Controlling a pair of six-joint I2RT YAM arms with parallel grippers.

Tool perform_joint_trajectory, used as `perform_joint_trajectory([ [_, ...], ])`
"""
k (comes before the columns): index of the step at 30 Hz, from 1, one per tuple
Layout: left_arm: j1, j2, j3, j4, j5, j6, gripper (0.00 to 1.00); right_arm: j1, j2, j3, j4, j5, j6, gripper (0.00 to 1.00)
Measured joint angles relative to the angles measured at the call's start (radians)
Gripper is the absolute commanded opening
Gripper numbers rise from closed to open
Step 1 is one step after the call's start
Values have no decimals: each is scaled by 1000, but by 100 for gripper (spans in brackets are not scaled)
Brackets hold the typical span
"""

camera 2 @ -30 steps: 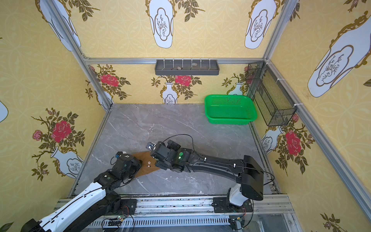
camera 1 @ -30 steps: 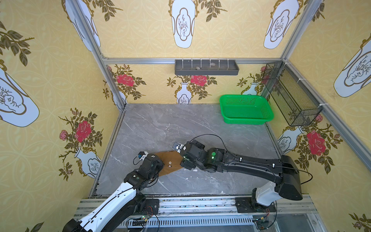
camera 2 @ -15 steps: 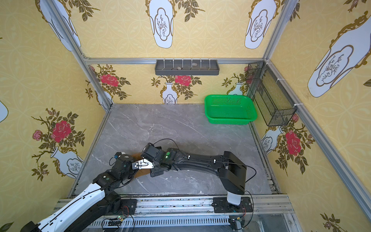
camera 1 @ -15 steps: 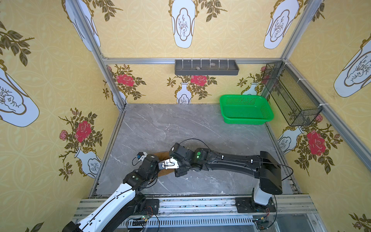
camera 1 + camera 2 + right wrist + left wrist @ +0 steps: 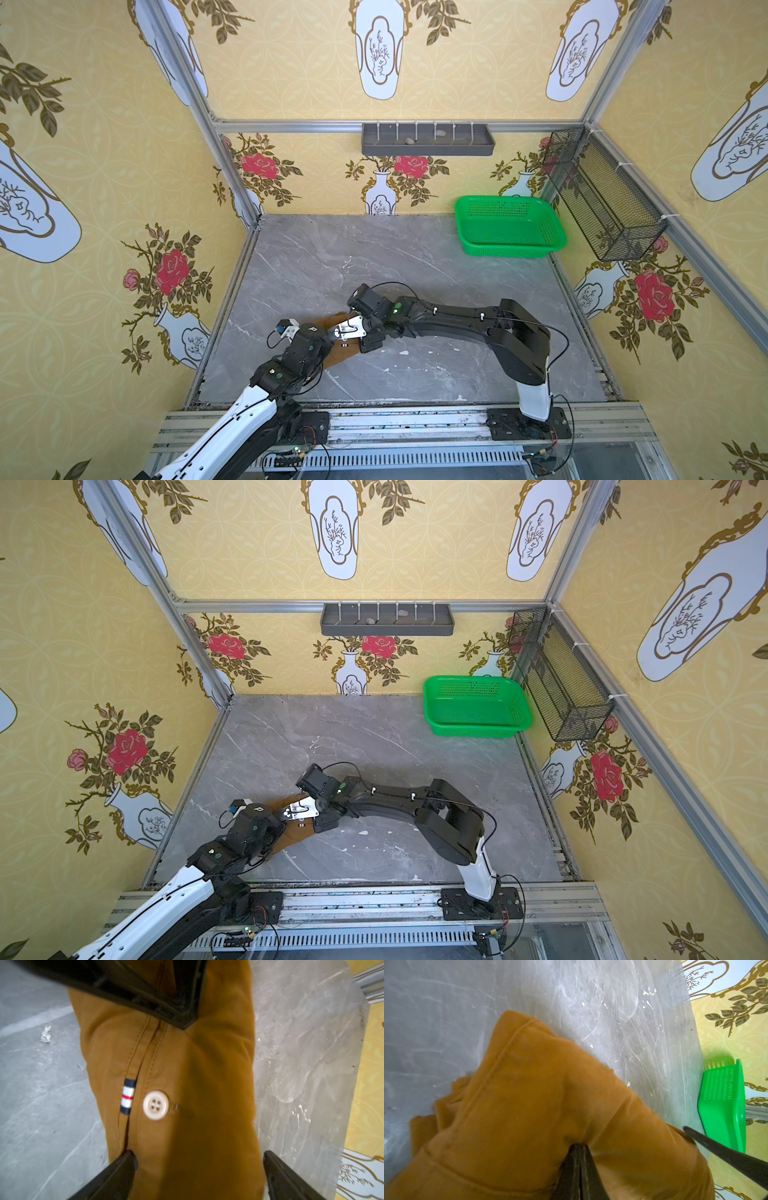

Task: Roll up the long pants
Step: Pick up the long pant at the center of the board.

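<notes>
Long pants [image 5: 341, 354], one ochre-brown cloth bundle, lie on the near left of the grey marble-look counter [image 5: 374, 257] between two robot arms in both top views. We count one green perforated plastic basket [image 5: 513, 250] at the far right, one black wire basket [image 5: 602, 195] on the right wall and one grey divided tray [image 5: 428, 148] on the back wall. The walls carry yellow paper with roses and vases.

From the left wrist, the left claw [image 5: 578, 1146] is pressed together, pinching a fold of the long pants.

From the right wrist, we see one pale four-hole button [image 5: 155, 1105] and one navy, white and red striped tab [image 5: 127, 1096]. The right claw [image 5: 197, 1156] is spread, a finger at each side of the bundle.
</notes>
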Motion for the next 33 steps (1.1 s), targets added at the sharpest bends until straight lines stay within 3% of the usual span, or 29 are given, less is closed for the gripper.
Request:
perform_joint_trajectory([
  [7, 2, 44, 27, -22, -43, 17, 10, -28, 100, 151, -116, -97, 15, 98],
  [19, 2, 51, 38, -45, -40, 48, 10, -42, 169, 80, -34, -238, 115, 100],
  [21, 2, 30, 35, -50, -37, 48, 10, -45, 170, 66, -11, -254, 115, 88],
  [22, 2, 16, 33, -54, -35, 48, 10, -48, 170, 60, -3, -266, 114, 63],
  [23, 2, 2, 34, -62, -32, 48, 10, -50, 171, 56, -1, -278, 114, 19],
  [24, 2, -11, 35, -72, -27, 48, 10, -53, 171, 50, 1, -290, 116, 0],
  [33, 2, -90, 69, -180, -11, 48, 10, -61, 148, -31, 151, -288, 80, 0],
])
